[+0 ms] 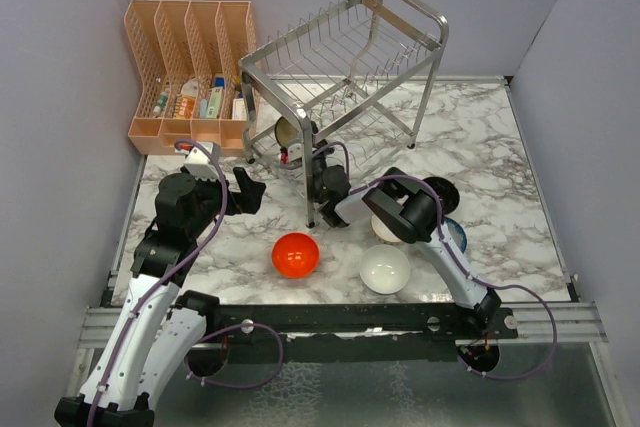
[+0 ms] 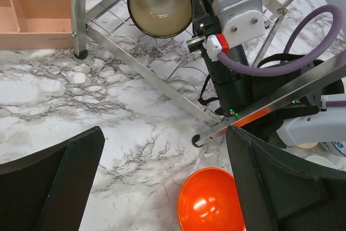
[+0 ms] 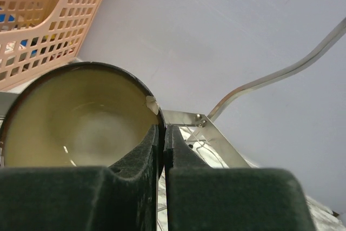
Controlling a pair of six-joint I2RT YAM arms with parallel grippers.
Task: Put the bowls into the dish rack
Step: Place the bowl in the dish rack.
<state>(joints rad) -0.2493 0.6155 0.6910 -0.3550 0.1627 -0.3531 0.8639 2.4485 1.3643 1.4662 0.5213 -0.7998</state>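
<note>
My right gripper (image 1: 298, 143) is shut on the rim of the dark brown bowl with cream inside (image 1: 287, 131) and holds it tilted in the lower tier of the steel dish rack (image 1: 345, 47). In the right wrist view the fingers (image 3: 162, 133) pinch the bowl's rim (image 3: 75, 117). The left wrist view shows this bowl (image 2: 159, 2) on the rack's wires (image 2: 146, 63). My left gripper (image 1: 252, 192) is open and empty, well above the table (image 2: 167, 187), just left of the red-orange bowl (image 1: 296, 254) (image 2: 208, 201). The white bowl (image 1: 385, 269), beige-pink bowl (image 1: 383, 228) and blue-patterned bowl (image 1: 456, 235) sit near the right arm.
A peach slotted organiser (image 1: 190, 67) with small bottles stands at the back left, beside the rack; it also shows in the right wrist view (image 3: 48, 20). A rack leg (image 2: 79, 52) stands ahead of the left gripper. Grey walls close in the table on three sides.
</note>
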